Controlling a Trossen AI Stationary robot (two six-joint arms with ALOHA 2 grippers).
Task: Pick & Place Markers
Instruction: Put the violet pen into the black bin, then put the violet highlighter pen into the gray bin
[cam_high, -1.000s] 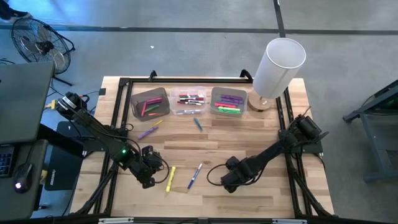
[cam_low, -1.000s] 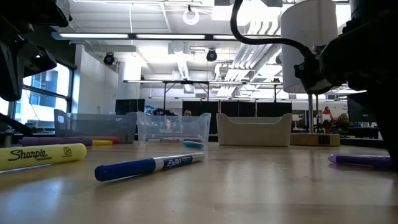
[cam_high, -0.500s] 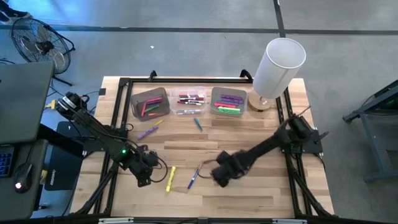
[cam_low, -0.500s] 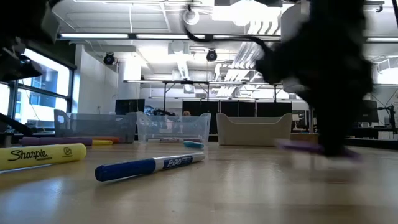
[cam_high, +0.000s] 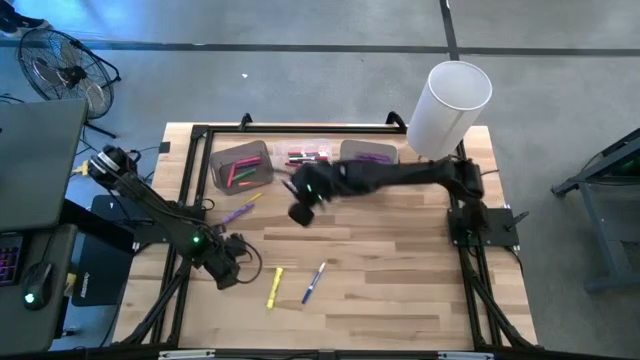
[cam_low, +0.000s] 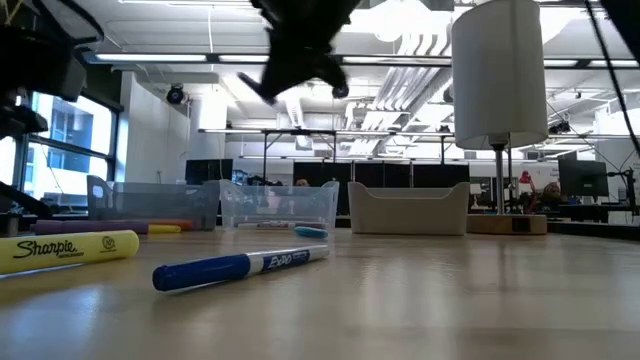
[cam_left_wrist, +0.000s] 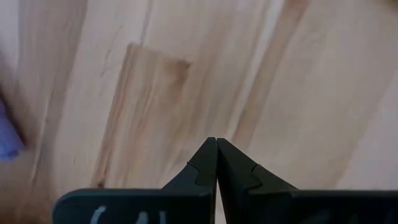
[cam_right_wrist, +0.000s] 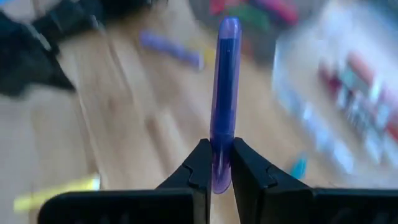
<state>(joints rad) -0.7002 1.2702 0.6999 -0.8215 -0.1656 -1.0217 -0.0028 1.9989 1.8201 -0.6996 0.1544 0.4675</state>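
My right gripper (cam_right_wrist: 216, 149) is shut on a purple marker (cam_right_wrist: 224, 81) and hangs high above the table, in front of the bins (cam_high: 300, 212). A yellow marker (cam_high: 273, 287) and a blue one (cam_high: 314, 283) lie flat on the near part of the wooden table. A purple and yellow pair (cam_high: 238, 210) lies farther back on the left. More markers fill the grey bin (cam_high: 242, 165), the clear bin (cam_high: 306, 157) and the right bin (cam_high: 368, 152). My left gripper (cam_left_wrist: 216, 146) is shut on nothing, pointing down over bare wood at the near left (cam_high: 228, 272). My right gripper pinches the purple marker by its near end (cam_right_wrist: 219, 163) between its two fingers. The marker runs on along the fingers and sticks out well past their tips. It is lifted clear of the table, and the fingers slant downward.
A tall white cylinder on a wooden base (cam_high: 448, 100) stands at the far right corner. A black frame (cam_high: 200, 135) edges the table. In the low view the yellow marker (cam_low: 65, 248) and the blue one (cam_low: 240, 268) lie close in front, with the bins (cam_low: 280, 205) behind.
My right gripper has taken the purple marker off the table at the near right, lifted it clear and swung fast up and toward the far left, to a spot in front of the bins. My left gripper has shifted slightly toward the table's left edge and tipped further down.
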